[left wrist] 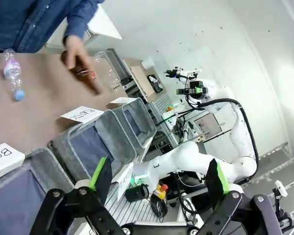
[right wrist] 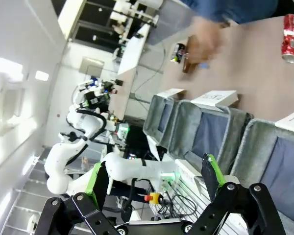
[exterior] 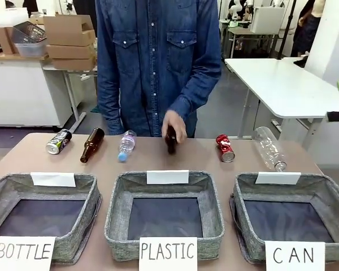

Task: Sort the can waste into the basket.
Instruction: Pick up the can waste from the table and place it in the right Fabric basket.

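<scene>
Here, the brown bench [exterior: 203,158] carries everything, and a person in a denim shirt [exterior: 152,56] stands at its far edge. Three grey baskets sit in a row along the near edge: the one signed BOTTLE [exterior: 0,195] at the near left corner, the one signed PLASTIC [exterior: 116,203] in the middle, and the CAN basket [exterior: 243,209] at the near right corner, holding nothing. The left claw [left wrist: 158,161] hangs released, its green pads wide apart with nothing between them, and the right claw [right wrist: 153,164] is released in the same way. Six pieces of waste lie in a line along the far edge. Two are clear plastic bottles, a large one [exterior: 269,148] towards the far right corner and a small blue-capped one [exterior: 126,145] left of centre. Two are brown glass bottles, one [exterior: 92,144] lying left of the small plastic one and one [exterior: 170,144] under the person's hand [exterior: 174,125]. Two are cans: the red can [exterior: 225,148] lies just left of the large bottle, beyond the CAN basket, and the black can [exterior: 59,141] lies nearest the far left corner.
</scene>
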Robot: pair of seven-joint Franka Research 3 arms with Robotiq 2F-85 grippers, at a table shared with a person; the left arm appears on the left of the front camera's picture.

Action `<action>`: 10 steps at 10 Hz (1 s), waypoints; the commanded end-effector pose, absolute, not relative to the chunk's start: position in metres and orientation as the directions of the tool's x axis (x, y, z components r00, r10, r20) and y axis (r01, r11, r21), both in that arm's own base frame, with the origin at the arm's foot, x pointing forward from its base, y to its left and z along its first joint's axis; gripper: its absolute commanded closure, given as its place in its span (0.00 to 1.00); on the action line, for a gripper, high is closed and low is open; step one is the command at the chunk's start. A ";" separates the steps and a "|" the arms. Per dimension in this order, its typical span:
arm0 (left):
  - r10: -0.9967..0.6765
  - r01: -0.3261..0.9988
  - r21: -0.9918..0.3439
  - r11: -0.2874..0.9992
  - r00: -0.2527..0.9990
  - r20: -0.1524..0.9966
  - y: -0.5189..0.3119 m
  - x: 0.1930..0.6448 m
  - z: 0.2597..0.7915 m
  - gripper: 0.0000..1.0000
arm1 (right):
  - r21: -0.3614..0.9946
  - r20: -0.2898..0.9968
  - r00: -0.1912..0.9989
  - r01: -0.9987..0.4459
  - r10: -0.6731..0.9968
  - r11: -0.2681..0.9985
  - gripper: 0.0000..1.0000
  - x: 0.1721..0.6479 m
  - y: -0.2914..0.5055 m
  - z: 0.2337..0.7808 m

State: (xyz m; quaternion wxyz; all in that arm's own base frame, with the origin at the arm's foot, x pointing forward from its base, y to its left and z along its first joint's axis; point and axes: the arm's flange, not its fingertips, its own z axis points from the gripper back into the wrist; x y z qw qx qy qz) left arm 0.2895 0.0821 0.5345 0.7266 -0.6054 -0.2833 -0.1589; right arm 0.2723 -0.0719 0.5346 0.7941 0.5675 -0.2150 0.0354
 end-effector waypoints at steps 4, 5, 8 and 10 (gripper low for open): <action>0.112 0.592 -0.777 0.213 0.775 0.622 0.080 0.293 0.535 0.00 | 0.818 0.406 0.913 -0.348 -0.031 0.457 0.00 0.315 -0.047 0.544; 0.112 0.592 -0.777 0.213 0.775 0.622 0.080 0.293 0.535 0.00 | 0.836 0.388 0.914 -0.295 -0.116 0.463 0.00 0.302 -0.060 0.538; 0.112 0.592 -0.777 0.213 0.775 0.622 0.080 0.293 0.535 0.00 | 0.765 0.459 0.858 -0.250 -0.230 0.593 0.00 0.295 -0.058 0.537; 0.112 0.592 -0.777 0.213 0.775 0.622 0.080 0.293 0.535 0.00 | 0.729 0.467 0.858 -0.237 -0.214 0.642 0.00 0.311 -0.048 0.538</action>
